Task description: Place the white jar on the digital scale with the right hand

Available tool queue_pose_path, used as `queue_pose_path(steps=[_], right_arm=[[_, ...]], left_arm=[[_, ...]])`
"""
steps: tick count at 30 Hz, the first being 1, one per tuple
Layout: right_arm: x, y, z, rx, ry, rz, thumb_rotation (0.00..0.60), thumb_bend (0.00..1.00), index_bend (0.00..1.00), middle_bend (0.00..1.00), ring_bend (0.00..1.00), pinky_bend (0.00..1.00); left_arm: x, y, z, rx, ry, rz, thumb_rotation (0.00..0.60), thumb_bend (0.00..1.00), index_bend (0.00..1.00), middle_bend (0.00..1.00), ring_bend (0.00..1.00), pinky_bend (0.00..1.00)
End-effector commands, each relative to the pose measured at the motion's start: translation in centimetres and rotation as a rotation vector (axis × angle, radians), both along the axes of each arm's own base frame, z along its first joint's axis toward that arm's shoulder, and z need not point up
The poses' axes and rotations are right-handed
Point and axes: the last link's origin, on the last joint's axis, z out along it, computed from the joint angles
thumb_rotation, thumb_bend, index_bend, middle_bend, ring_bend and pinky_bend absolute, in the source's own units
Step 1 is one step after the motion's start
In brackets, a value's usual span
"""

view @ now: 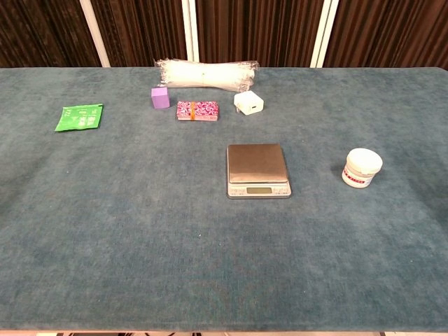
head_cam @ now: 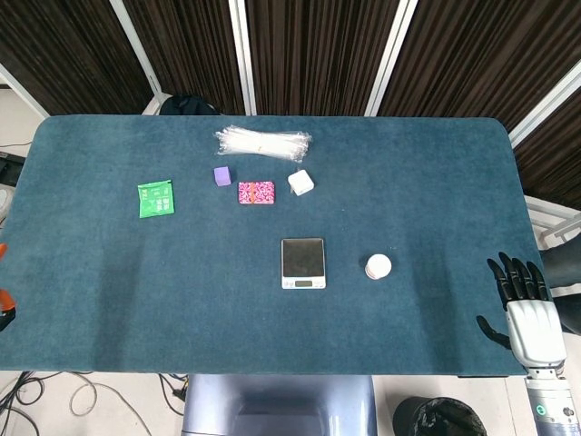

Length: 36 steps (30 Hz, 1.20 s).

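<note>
The white jar (head_cam: 379, 266) (view: 362, 168) stands upright on the blue table, a little to the right of the digital scale (head_cam: 302, 262) (view: 257, 170). Nothing lies on the scale's steel platform. My right hand (head_cam: 525, 304) shows only in the head view, over the table's right edge near its front corner, well to the right of the jar. Its dark fingers are spread and it holds nothing. The chest view shows neither hand, and my left hand appears only at the far left edge of the head view.
At the back lie a bundle of clear plastic bags (head_cam: 263, 142), a purple cube (head_cam: 221, 175), a pink patterned packet (head_cam: 256, 192) and a white charger block (head_cam: 300, 183). A green sachet (head_cam: 155, 198) lies at the left. A black bin (head_cam: 440, 418) stands below the table's front edge.
</note>
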Motion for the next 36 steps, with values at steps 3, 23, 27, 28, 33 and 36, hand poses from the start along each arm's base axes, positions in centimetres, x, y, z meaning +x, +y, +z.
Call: queue_pose_path(steps=[3, 23, 27, 28, 33, 36], right_arm=[[0.2, -0.1, -0.3, 0.019, -0.009, 0.004, 0.600, 0.29, 0.00, 0.00, 0.01, 0.00], [7.7, -10.7, -4.2, 0.419, 0.082, 0.105, 0.600, 0.29, 0.00, 0.03, 0.09, 0.00], [8.7, -12.4, -5.5, 0.451, 0.058, 0.093, 0.600, 0.29, 0.02, 0.06, 0.14, 0.00], [8.8, -12.8, -5.9, 0.459, 0.051, 0.089, 0.600, 0.29, 0.02, 0.08, 0.15, 0.00], [9.5, -14.6, -7.5, 0.487, 0.053, 0.088, 0.600, 0.29, 0.06, 0.15, 0.19, 0.00], [10.1, -15.2, -8.5, 0.507, 0.060, 0.092, 0.600, 0.29, 0.07, 0.17, 0.21, 0.01]], left_arm=[[0.0, 0.0, 0.0, 0.000, 0.001, 0.003, 0.600, 0.74, 0.05, 0.00, 0.00, 0.00], [-0.2, 0.0, -0.1, 0.011, 0.006, 0.018, 0.600, 0.74, 0.05, 0.00, 0.00, 0.00], [-0.3, 0.0, 0.0, 0.013, 0.006, 0.022, 0.600, 0.74, 0.05, 0.00, 0.00, 0.00], [-0.3, 0.0, 0.0, 0.014, 0.007, 0.022, 0.600, 0.74, 0.05, 0.00, 0.00, 0.00], [-0.3, 0.0, 0.1, 0.019, 0.010, 0.026, 0.600, 0.74, 0.05, 0.00, 0.00, 0.00], [-0.4, 0.0, 0.1, 0.021, 0.011, 0.029, 0.600, 0.74, 0.05, 0.00, 0.00, 0.00]])
